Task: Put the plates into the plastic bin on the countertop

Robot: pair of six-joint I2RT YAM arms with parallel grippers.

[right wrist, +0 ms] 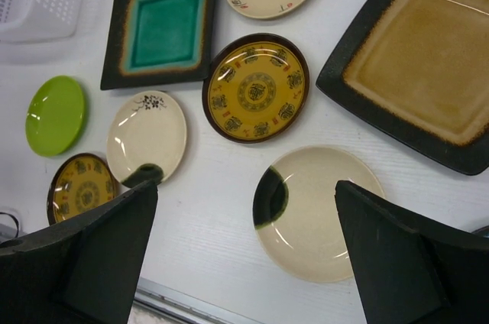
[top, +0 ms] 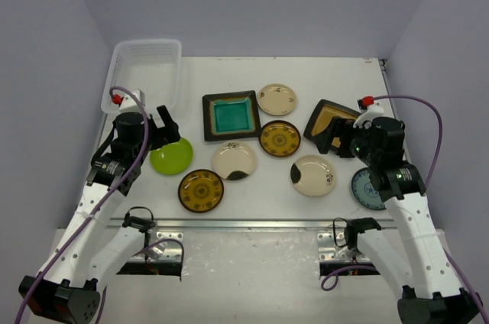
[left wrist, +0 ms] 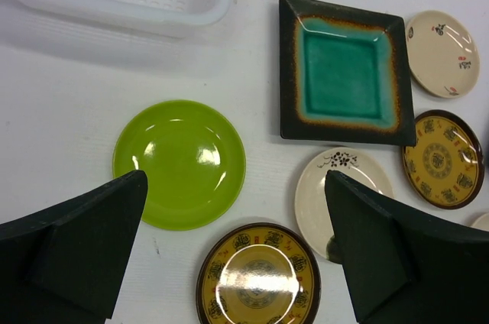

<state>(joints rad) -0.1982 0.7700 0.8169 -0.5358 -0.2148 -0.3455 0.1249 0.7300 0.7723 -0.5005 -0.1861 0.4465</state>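
The translucent plastic bin (top: 145, 64) stands at the far left of the countertop (top: 336, 79) with nothing visible inside; its corner shows in the left wrist view (left wrist: 153, 3). Plates lie spread on the countertop: lime-green (top: 171, 156), teal square (top: 231, 116), mustard square (top: 332, 119), two brown-yellow (top: 201, 190) (top: 280, 138), several cream (top: 313, 175), and blue-patterned (top: 368, 188), half hidden by the right arm. My left gripper (left wrist: 234, 179) is open and empty above the lime-green plate's (left wrist: 179, 163) back edge. My right gripper (right wrist: 246, 186) is open and empty above the mustard square plate.
A metal rail (top: 252, 223) runs along the countertop's front edge. Purple-grey walls close in the left, right and back sides. The bin sits against the left wall.
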